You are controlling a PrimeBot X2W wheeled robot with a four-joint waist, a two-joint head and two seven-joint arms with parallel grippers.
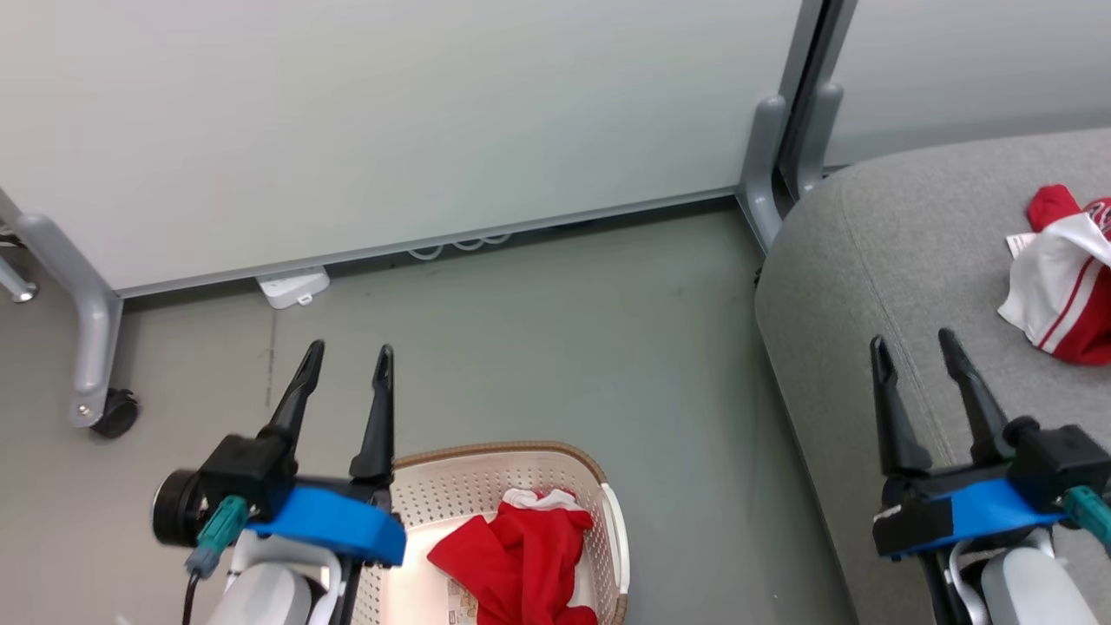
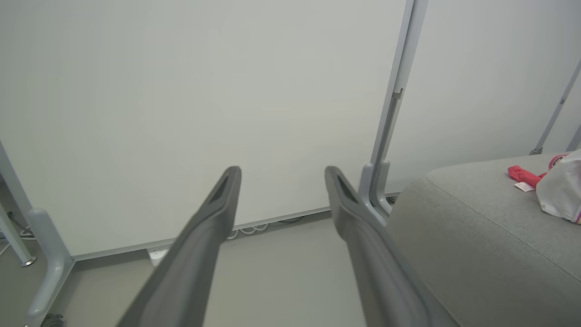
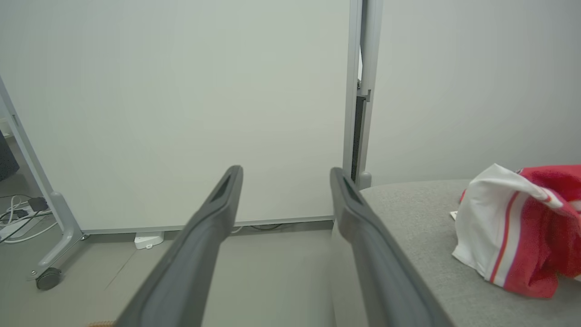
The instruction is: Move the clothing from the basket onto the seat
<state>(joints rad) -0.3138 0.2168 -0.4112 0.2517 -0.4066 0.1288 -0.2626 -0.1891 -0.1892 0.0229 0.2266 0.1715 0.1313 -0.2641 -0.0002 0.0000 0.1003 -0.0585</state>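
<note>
A plain red garment with white trim [image 1: 521, 555] lies crumpled in the cream perforated basket [image 1: 486, 473] on the floor at the bottom centre. A red jersey with white panels and stripes [image 1: 1063, 278] [image 3: 522, 231] [image 2: 560, 188] lies on the grey seat [image 1: 868, 286] at the right. My left gripper [image 1: 347, 354] [image 2: 281, 175] hangs open over the basket's left rim, nothing between its fingers. Above the seat's front edge my right gripper [image 1: 913, 341] [image 3: 286, 175] stands open and empty, left of the jersey.
A pale grey partition panel [image 1: 391, 130] on castor feet [image 1: 113, 415] stands behind the floor. Its grey posts [image 1: 768, 156] meet beside the seat's corner. A white power strip [image 1: 293, 286] and cables lie at the panel's base. Grey floor [image 1: 538, 347] lies between basket and panel.
</note>
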